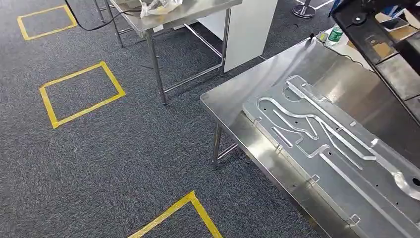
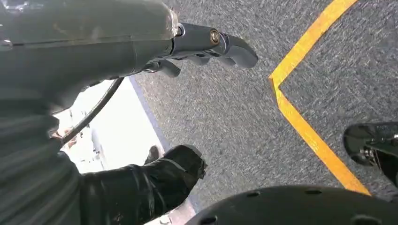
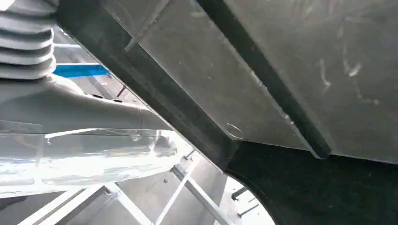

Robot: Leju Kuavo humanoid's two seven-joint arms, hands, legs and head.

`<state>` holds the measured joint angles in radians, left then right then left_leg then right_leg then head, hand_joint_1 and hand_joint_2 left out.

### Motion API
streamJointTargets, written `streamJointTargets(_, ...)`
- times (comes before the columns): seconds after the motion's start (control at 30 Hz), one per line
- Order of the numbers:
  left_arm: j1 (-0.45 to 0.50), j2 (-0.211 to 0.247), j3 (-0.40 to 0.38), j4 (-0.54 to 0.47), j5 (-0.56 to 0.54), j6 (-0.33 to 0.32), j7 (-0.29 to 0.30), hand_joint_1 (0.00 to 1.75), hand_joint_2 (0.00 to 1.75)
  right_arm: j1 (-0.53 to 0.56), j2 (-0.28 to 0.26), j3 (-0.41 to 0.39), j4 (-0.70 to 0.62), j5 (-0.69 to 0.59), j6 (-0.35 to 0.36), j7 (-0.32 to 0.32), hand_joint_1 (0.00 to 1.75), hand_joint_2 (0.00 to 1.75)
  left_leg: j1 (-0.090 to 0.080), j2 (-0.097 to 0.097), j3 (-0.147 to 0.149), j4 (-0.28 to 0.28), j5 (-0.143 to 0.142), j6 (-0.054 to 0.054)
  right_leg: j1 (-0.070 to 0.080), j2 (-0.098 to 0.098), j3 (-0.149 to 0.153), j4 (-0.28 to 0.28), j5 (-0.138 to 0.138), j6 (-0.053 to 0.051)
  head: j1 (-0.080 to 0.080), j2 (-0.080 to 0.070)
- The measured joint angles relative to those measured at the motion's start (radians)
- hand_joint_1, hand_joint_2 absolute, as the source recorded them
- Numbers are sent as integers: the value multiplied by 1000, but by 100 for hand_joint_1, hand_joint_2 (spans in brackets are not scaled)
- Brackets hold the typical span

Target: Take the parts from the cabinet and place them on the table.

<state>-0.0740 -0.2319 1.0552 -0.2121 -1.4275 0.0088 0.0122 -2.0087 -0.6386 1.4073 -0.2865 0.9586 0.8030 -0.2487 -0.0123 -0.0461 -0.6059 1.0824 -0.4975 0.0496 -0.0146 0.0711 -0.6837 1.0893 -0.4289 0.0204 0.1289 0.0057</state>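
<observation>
In the right wrist view my right hand (image 3: 89, 112) holds a large black part (image 3: 94, 161). My left hand (image 2: 117, 42) hangs over the grey carpet, its dark fingers (image 2: 211, 44) and black thumb (image 2: 173, 173) spread with nothing between them. The head view shows the steel table (image 1: 233, 96) at the right, carrying a large machined metal plate (image 1: 327, 148) with curved grooves. The black part in my right hand shows at the upper right.
Yellow tape squares (image 1: 81, 94) mark the carpet at the left and the bottom. A second steel table (image 1: 188, 15) with a crumpled plastic bag (image 1: 158, 6) stands at the back. A green-labelled bottle (image 1: 336, 33) sits near the table's far corner.
</observation>
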Motion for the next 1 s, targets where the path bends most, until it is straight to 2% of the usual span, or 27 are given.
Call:
streamJointTargets(0.03, 0, 0, 0, 0, 0, 0, 0, 0, 175, 0, 0, 0, 0, 0, 2, -1, 0, 0, 0, 0, 0, 0, 0, 0, 0, 0, 0, 0, 0, 0, 0, 0)
streamJointTargets(0.1, 0, 0, 0, 0, -1, 0, -4, 0, 175, -8, 0, 1, 0, -3, 78, -52, 0, 0, 0, 0, 0, 0, 0, 0, 0, 0, 0, 0, 0, 0, 0, 0)
streamJointTargets(0.17, 0, 2, 0, 0, -5, -1, -10, 0, 175, -24, -10, 2, -23, 73, 207, -182, 0, 0, 0, -1, 0, 0, 0, 0, 0, 0, -1, 0, 0, 0, 0, 0)
streamJointTargets(0.2, 0, 2, -1, 0, -8, -2, -11, 0, 175, -31, -33, 2, -73, 182, 273, -288, 0, 0, 0, -1, 0, 0, 0, 0, 0, -1, -1, 0, 0, 0, 0, 0)
streamJointTargets(0.23, 1, 3, -1, 0, -10, -3, -13, 0, 175, -33, -60, 2, -138, 271, 316, -363, 0, 0, 0, -2, 0, 0, 0, 0, 1, -1, 0, 0, 0, 0, 0, 0)
streamJointTargets(0.27, 2, 3, -2, 0, -11, -3, -13, 0, 175, -27, -92, 2, -217, 331, 342, -407, 0, 0, 1, -1, 0, 0, 0, 0, 1, 0, 0, -1, 0, 0, 0, 0)
streamJointTargets(0.3, 1, 3, -2, 0, -12, -4, -13, 0, 175, -14, -134, 2, -319, 379, 355, -422, 0, 0, 2, 0, 0, -1, -1, -1, 2, 1, 1, -2, 0, 0, 0, 0)
streamJointTargets(0.4, -1, 3, -4, 0, -16, -6, -11, 0, 175, 56, -213, 2, -496, 399, 341, -440, 0, 0, 2, 5, 1, -1, -1, -1, 2, 5, 1, -3, 0, 0, 0, 0)
streamJointTargets(0.5, -4, 3, -8, 0, -17, -6, -10, 0, 175, 130, -256, 2, -624, 378, 296, -444, 0, 0, 1, 5, 1, -1, -1, -1, 1, 5, 1, -4, 1, -1, 0, 0)
streamJointTargets(0.67, -3, 3, -10, 0, -17, -5, -6, 0, 175, 209, -298, 2, -728, 397, 250, -444, 0, 0, 2, 4, 1, -2, 0, 0, 2, 4, 1, -4, 2, 0, 0, 0)
streamJointTargets(0.87, -3, 3, -13, 0, -16, -5, 0, 0, 175, 267, -351, 2, -809, 391, 229, -444, 0, 0, 2, 3, 1, -2, 0, 0, 1, 4, 0, -4, 2, 0, 0, 0)
streamJointTargets(1.0, -2, 3, -13, 0, -9, -5, -6, 0, 175, 289, -377, 2, -839, 289, 181, -439, 0, 0, 1, 4, 0, -3, 0, 0, 1, 4, 0, -4, 2, 0, 0, 0)
